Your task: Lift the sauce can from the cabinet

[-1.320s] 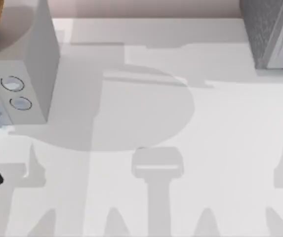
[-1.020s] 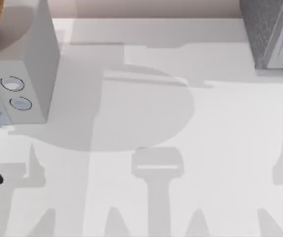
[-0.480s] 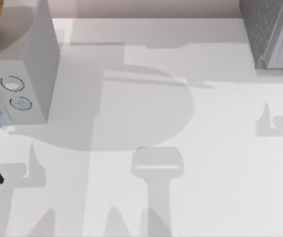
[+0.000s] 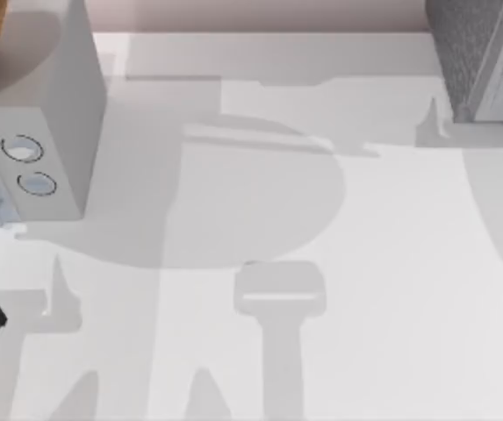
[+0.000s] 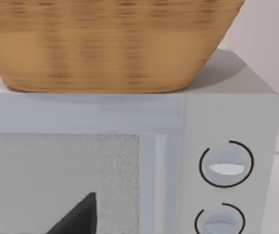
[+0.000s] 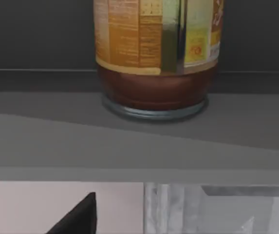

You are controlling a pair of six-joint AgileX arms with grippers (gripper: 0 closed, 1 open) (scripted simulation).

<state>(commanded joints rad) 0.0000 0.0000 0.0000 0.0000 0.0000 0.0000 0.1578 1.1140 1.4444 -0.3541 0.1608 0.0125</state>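
The sauce can [image 6: 156,56] stands upright on a grey shelf of the cabinet [image 6: 129,141], close in front of the right wrist camera, its yellow-orange label above a dark red lower band and a metal rim at the base. Against the frames of a second ago, the shadow of the right arm on the tabletop [image 4: 391,263] has slid from the near right edge up to the foot of the cabinet [image 4: 479,53] at the far right corner, while the left side looks unchanged. The tabletop is plain white, crossed by soft grey shadows, with a pale wall behind it. At the left stands a smooth light grey box with two round dials [image 4: 40,132]; the left wrist view shows its front at close range, with a woven basket [image 5: 110,44] sitting on top. A dark tip of the right pincer [image 6: 78,217] pokes into its wrist view, and of the left pincer [image 5: 78,217] likewise; I cannot tell whether either is released or clenched.
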